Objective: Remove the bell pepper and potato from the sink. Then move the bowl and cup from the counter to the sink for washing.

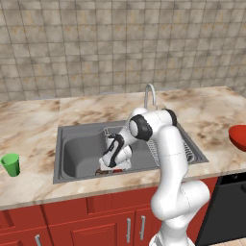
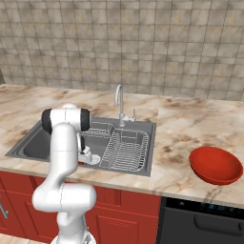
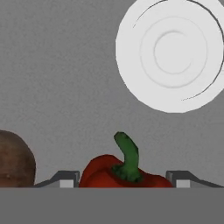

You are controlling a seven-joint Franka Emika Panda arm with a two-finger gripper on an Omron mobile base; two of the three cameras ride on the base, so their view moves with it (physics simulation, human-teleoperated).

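Pepper [image 3: 124, 173] is sitting on the sink [image 1: 72, 146] floor near the drain [image 3: 173, 54], stem up, between the gripper [image 3: 124, 180] fingers, which are standing spread either side, not pinching it. Potato [image 3: 15, 159] is lying just beside the pepper. Cup [image 1: 10, 164] is standing on the counter [image 1: 33, 120] left of the sink, bowl [image 2: 215, 165] right of it.

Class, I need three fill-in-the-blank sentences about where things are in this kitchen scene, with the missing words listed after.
1. The bell pepper lies between the tips of the ____ end effector.
2. The cup on the counter is ____ in colour.
3. The potato lies inside the ____, beside the pepper.

Missing words: open; green; sink
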